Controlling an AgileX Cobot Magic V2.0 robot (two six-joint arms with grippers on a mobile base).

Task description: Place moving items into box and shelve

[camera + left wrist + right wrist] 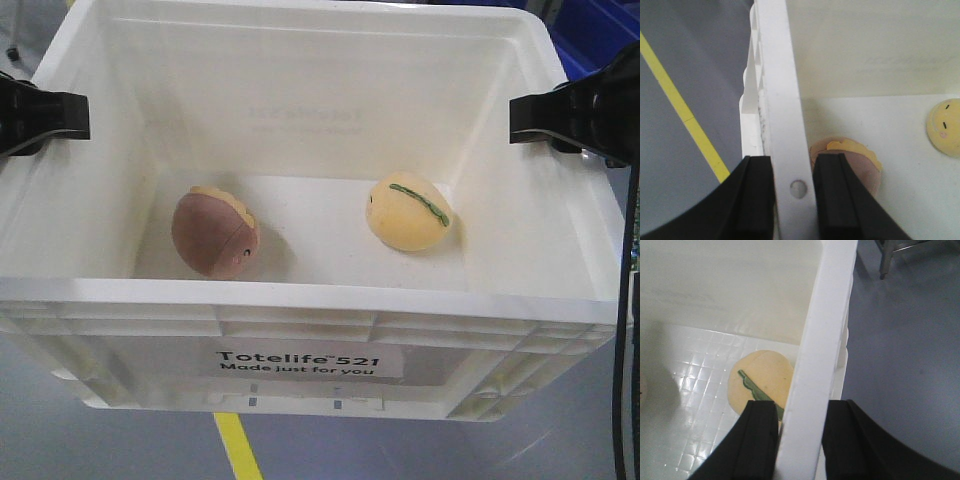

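Box (300, 298) hangs between both arms, long axis left to right: left gripper (795, 200) clamps the left rim, right gripper (800, 440) the right rim. Inside, pinkish-brown toy (213, 232) lies left, pale yellow toy (408, 212) right. Shelving looks next.

Crate (300, 292): brown egg (212, 232), yellow egg (407, 213), seemingly tilted

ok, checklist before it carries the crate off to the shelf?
1. Toys in crate: ok; pinkish-brown toy and pale yellow toy lie on its floor.
2. Hold of left gripper: ok; fingers straddle the left rim.
3. Hold of right gripper: ok; fingers straddle the right rim.
4. Clamp firmness: cannot tell.
5. Toys secured against rolling: not ok; both lie loose.
6. Shelf path: cannot tell; no shelf in view.
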